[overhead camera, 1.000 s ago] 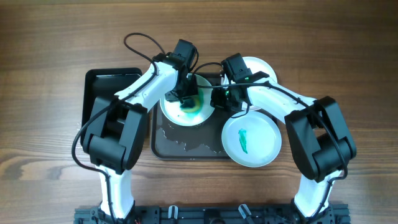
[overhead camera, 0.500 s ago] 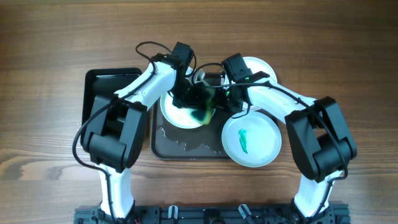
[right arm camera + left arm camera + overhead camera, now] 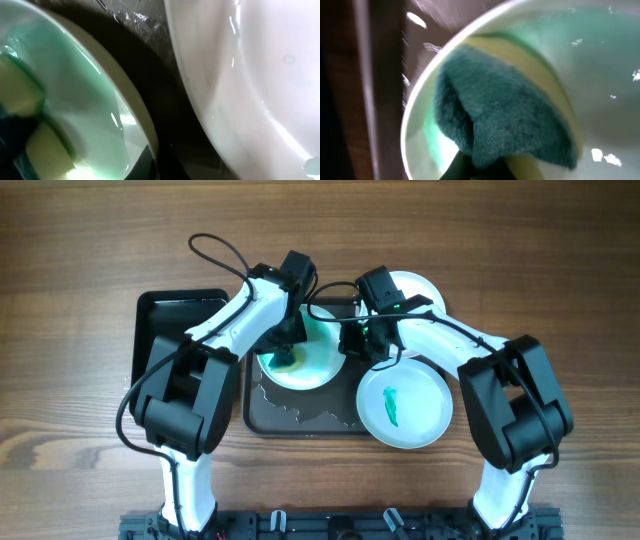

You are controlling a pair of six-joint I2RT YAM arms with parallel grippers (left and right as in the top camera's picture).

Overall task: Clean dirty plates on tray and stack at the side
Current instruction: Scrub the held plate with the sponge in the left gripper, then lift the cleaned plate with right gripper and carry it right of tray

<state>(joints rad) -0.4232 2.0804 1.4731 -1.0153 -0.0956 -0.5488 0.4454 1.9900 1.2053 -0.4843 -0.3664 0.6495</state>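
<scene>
- Overhead: the left tool (image 3: pixel 287 348) is down on the teal plate (image 3: pixel 318 360), which lies on the tray (image 3: pixel 300 420) at its back left.
- It is closed on a dark green sponge (image 3: pixel 285 360) pressed to the left half of that plate, which carries a pale teal wash.
- The right tool (image 3: pixel 348 340) is at the teal plate's right rim; I cannot tell whether it grips.
- The smeared plate (image 3: pixel 420 415) overhangs the tray's right edge, a green streak at its centre.
- The far plate (image 3: pixel 418 286) lies behind the right arm, partly hidden.
- A black tray (image 3: pixel 165 330) sits on the bench (image 3: pixel 80 380) left of the tray.
- Left wrist: the sponge (image 3: pixel 505 120), green face up over a yellow layer, lies inside the teal plate's (image 3: pixel 600 60) left rim; the wet tray (image 3: pixel 420 30) shows beyond.
- Right wrist: the teal plate's (image 3: pixel 75 85) rim runs to the dark finger at the lower edge, with the sponge (image 3: pixel 45 145) on its far side.
- A wet white plate (image 3: pixel 260 75) fills the right, the tray (image 3: pixel 150 65) between the two; which plate it is I cannot tell.
</scene>
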